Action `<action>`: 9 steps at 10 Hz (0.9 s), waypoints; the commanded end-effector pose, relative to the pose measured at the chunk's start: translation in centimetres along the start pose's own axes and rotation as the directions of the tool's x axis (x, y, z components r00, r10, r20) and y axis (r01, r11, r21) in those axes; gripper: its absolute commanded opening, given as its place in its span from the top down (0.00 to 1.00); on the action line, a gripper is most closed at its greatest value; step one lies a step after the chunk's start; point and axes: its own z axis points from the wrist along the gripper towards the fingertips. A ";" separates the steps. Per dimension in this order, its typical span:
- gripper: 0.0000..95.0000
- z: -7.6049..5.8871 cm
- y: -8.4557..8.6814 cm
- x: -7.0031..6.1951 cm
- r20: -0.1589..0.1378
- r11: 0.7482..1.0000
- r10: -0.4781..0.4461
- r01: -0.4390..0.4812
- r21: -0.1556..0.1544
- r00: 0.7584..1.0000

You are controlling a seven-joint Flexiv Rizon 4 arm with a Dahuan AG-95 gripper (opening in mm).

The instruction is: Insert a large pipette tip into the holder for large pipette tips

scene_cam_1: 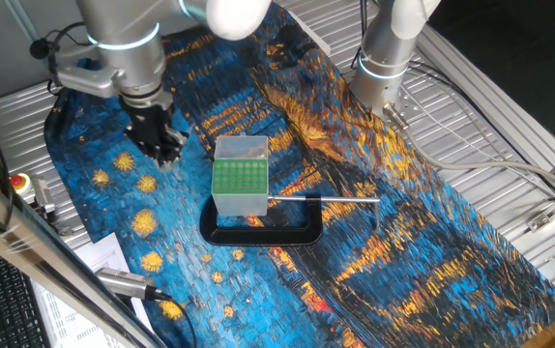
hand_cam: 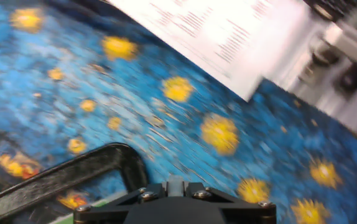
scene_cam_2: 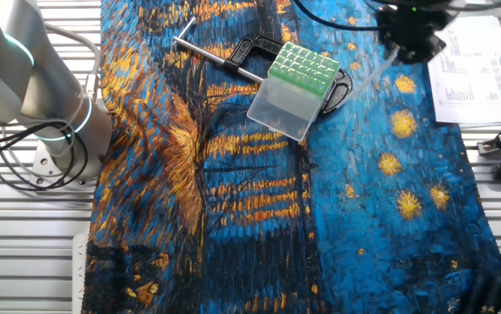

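The holder for large pipette tips is a frosted-white box with a green hole-grid top, standing mid-table; it also shows in the other fixed view. My gripper hangs above the blue cloth to the left of the holder, apart from it. In the other fixed view the gripper is up right of the box. There the gripper is shut on a whitish translucent piece, the large pipette tip. The tip slants faintly down from the fingers toward the box.
A black C-shaped clamp with a long metal rod grips the holder's base; the clamp shows blurred in the hand view. Printed paper lies off the cloth's edge. A silver pen-like cylinder lies at the front left.
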 end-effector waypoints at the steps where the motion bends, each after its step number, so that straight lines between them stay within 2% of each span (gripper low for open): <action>1: 1.00 0.0 0.2 -0.4 0.144 0.955 -0.276 0.288 -0.067 0.950; 2: 1.00 0.0 0.2 -0.4 0.177 0.933 -0.335 0.352 -0.075 0.925; 3: 1.00 -0.1 0.3 -0.4 0.255 0.893 -0.409 0.442 -0.088 0.876; 4: 1.00 -0.5 0.7 -0.5 0.288 0.878 -0.425 0.468 -0.101 0.858; 5: 1.00 -1.1 1.4 -0.9 0.284 0.873 -0.434 0.477 -0.103 0.855; 6: 1.00 -1.6 2.0 -1.5 0.295 0.861 -0.451 0.498 -0.106 0.842; 7: 1.00 -2.4 3.1 -2.3 0.321 0.829 -0.498 0.551 -0.094 0.806; 8: 1.00 -2.6 3.3 -2.4 0.324 0.824 -0.507 0.560 -0.091 0.799; 9: 1.00 -3.2 4.3 -2.6 0.368 0.804 -0.524 0.589 -0.085 0.768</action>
